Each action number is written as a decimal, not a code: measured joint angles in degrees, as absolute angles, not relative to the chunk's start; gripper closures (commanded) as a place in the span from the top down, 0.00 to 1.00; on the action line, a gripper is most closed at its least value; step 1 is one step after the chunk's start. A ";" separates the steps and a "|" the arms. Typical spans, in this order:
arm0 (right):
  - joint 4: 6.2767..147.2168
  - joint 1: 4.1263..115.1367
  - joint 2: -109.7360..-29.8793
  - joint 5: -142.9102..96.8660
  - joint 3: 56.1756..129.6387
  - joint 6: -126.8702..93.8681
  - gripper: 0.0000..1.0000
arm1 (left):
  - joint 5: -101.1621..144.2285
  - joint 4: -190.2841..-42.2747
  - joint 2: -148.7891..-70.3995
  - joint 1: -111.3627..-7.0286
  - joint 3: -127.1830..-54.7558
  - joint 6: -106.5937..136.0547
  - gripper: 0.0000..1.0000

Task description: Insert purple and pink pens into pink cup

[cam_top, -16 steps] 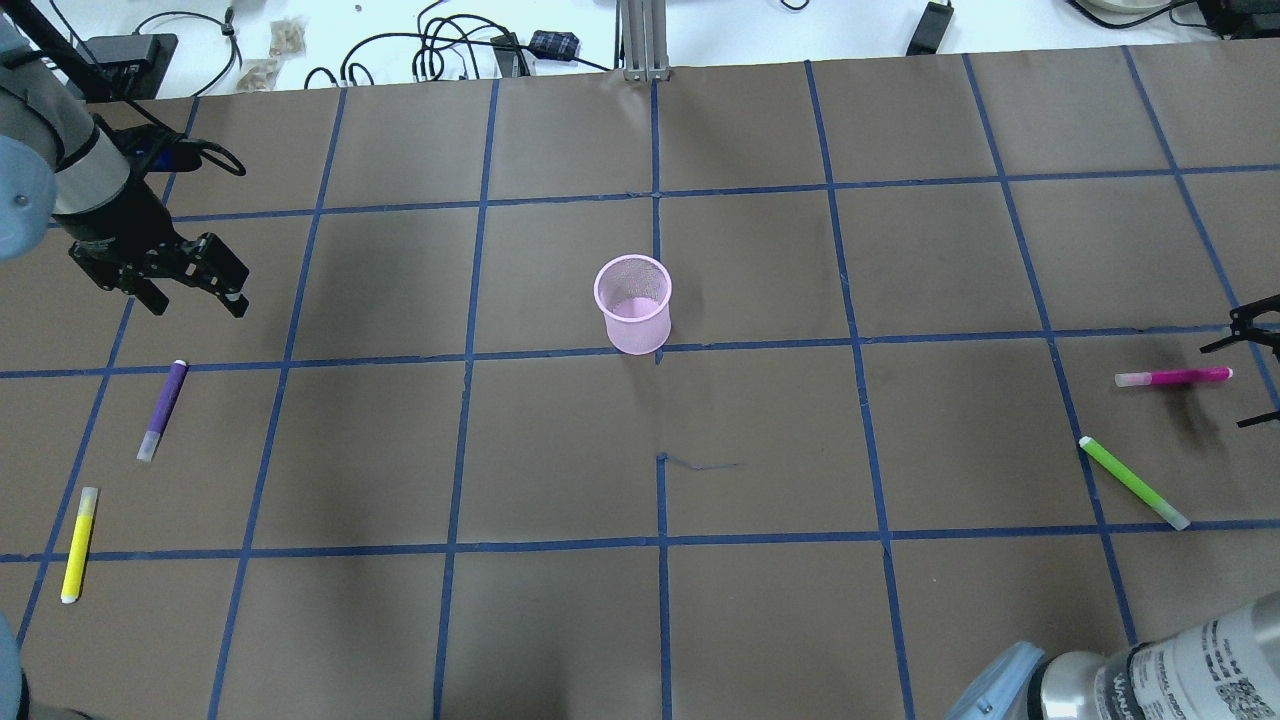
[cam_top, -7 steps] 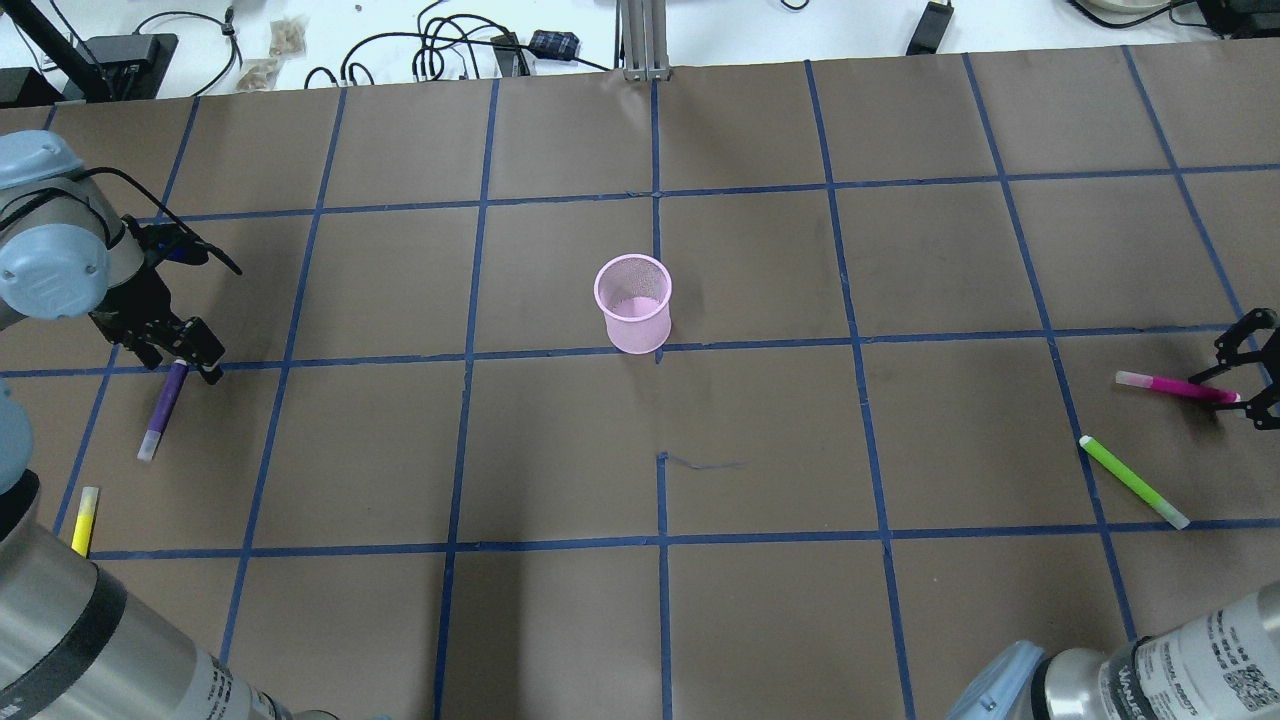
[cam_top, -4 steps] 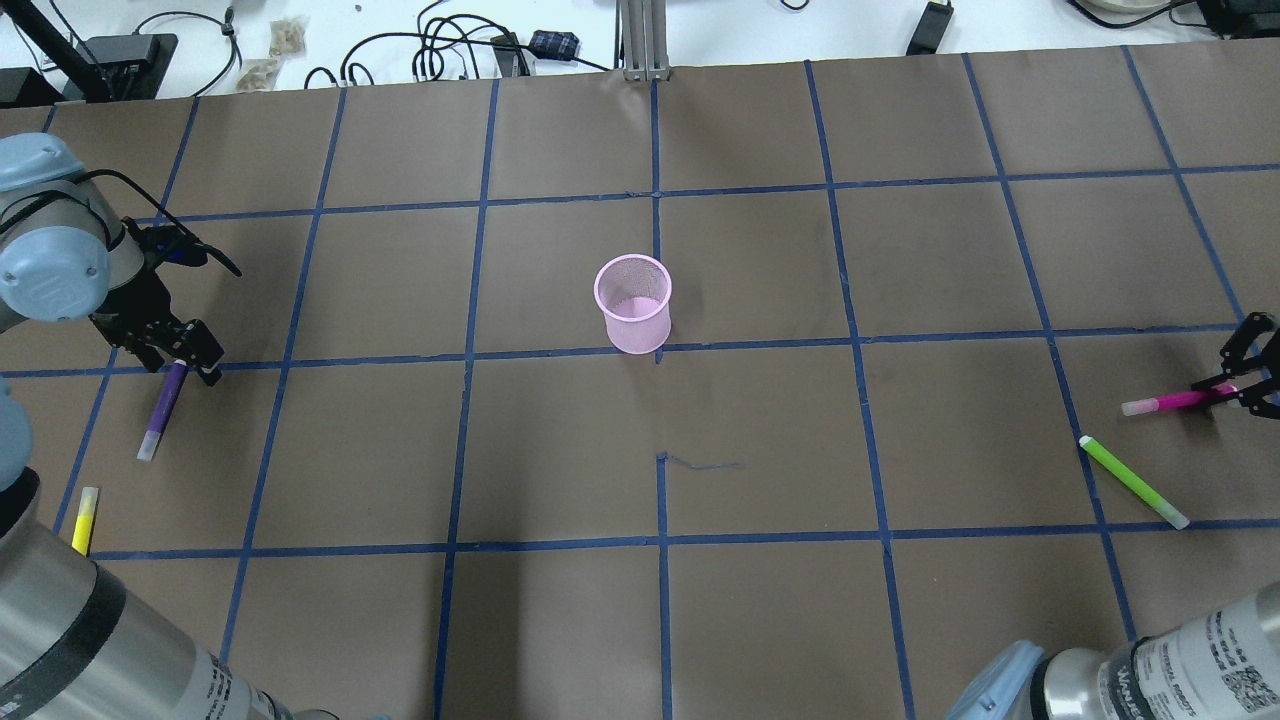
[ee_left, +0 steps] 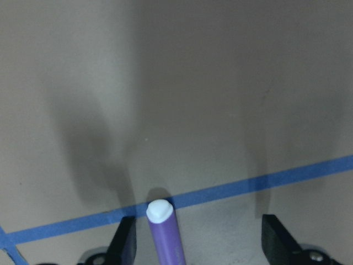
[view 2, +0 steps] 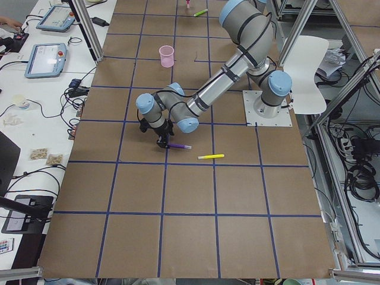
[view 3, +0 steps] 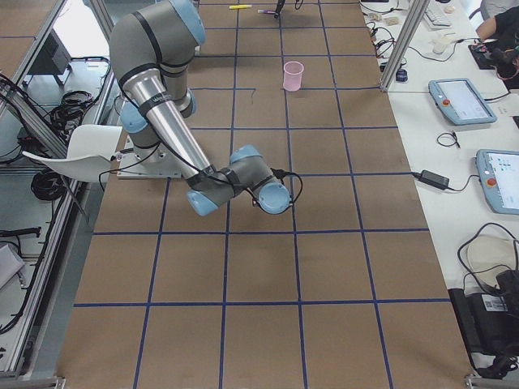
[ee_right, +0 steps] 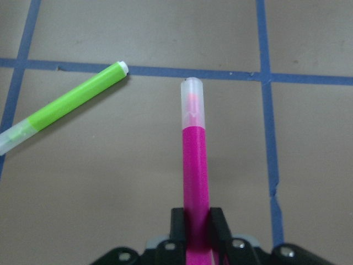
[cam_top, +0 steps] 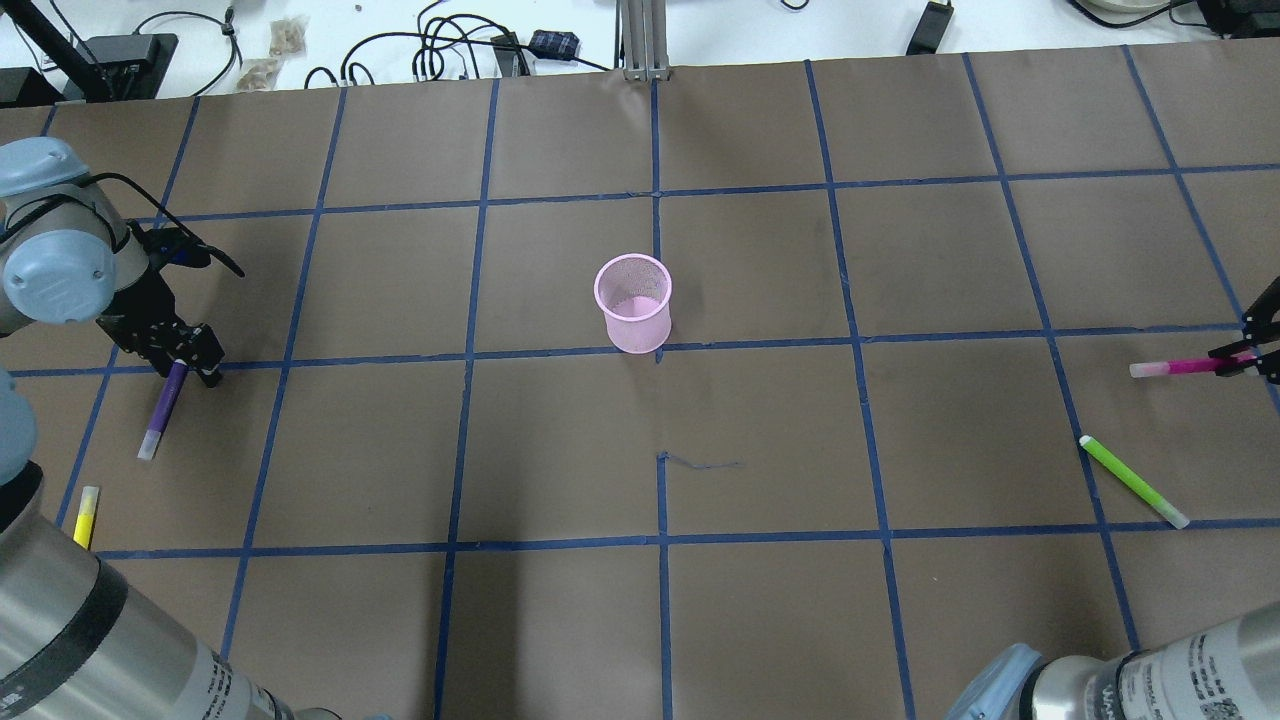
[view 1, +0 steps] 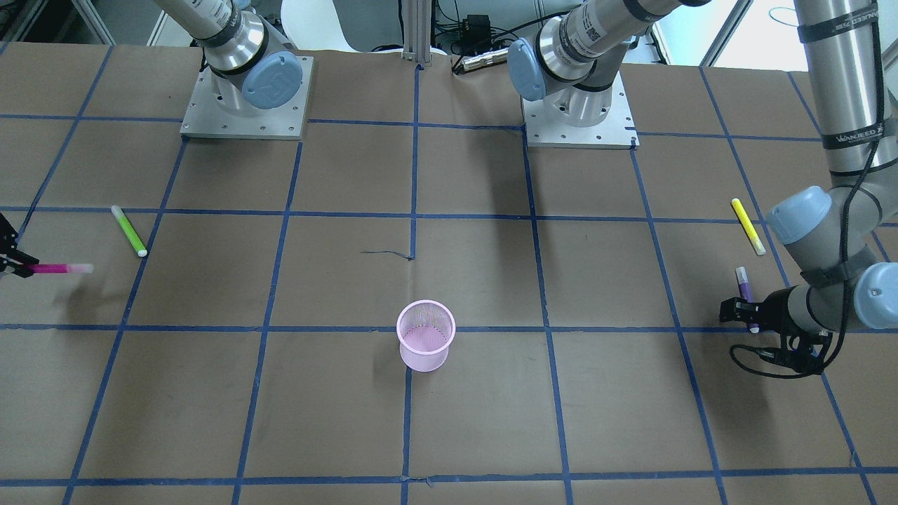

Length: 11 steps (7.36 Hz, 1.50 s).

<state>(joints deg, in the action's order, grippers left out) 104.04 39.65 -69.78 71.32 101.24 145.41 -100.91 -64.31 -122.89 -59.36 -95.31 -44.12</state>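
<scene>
The pink mesh cup (cam_top: 633,300) stands upright mid-table, also in the front view (view 1: 426,344). The purple pen (cam_top: 162,405) lies flat on the left. My left gripper (cam_top: 185,362) is low over its far end. In the left wrist view the gripper (ee_left: 199,243) is open, with the pen (ee_left: 165,234) between the fingers, close to the left one. My right gripper (cam_top: 1245,362) is shut on the pink pen (cam_top: 1180,367) and holds it level above the table. The right wrist view shows the fingers (ee_right: 179,226) clamped on the pen (ee_right: 196,165).
A green pen (cam_top: 1133,481) lies near the right gripper, toward the robot, and shows in the right wrist view (ee_right: 66,106). A yellow pen (cam_top: 86,512) lies near the purple one, partly behind my left arm. Cables and boxes line the table's far edge.
My left gripper came down over the purple pen's far end and has stayed there. My right gripper closed on the pink pen and raised it off the table.
</scene>
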 measured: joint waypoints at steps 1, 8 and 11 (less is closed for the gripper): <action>103.44 42.58 -73.57 70.57 101.32 141.51 0.00 | -100.87 -64.27 -123.05 -59.35 -95.21 -44.17 0.56; 113.54 87.00 -86.71 76.93 101.68 88.54 0.05 | -101.11 -64.28 -122.82 -59.41 -94.67 -45.23 0.00; 126.40 106.36 -77.68 96.88 100.66 70.42 0.05 | -101.33 -64.43 -122.42 -59.35 -94.36 -45.05 0.00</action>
